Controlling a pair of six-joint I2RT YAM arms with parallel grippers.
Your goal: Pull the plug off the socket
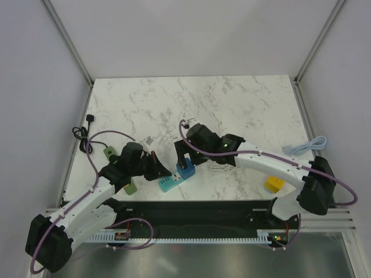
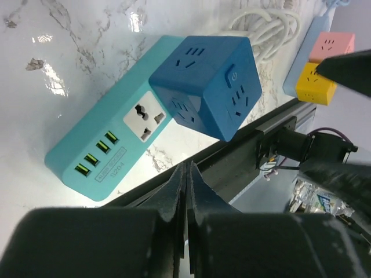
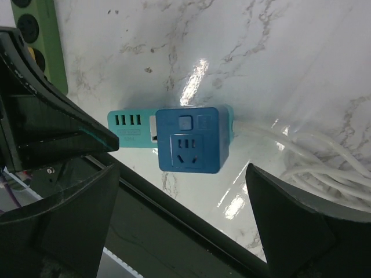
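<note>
Teal socket strip [image 1: 167, 184] near the front edge of the marble table [image 1: 243, 104], blue cube plug [image 1: 185, 170] seated on one end, white cable [image 3: 324, 168] bundled beside it. Left gripper [image 2: 185, 171] clenched tight on nothing, tips just beside the strip. Right gripper [image 1: 184, 157] spread wide above the cube, a finger either side, neither touching.

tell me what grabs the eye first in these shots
A blue cube plug sits in a teal power strip near the front edge of the table. The right gripper hangs open over the cube, which shows between its fingers. The left gripper is shut on nothing, close beside the strip.
</note>
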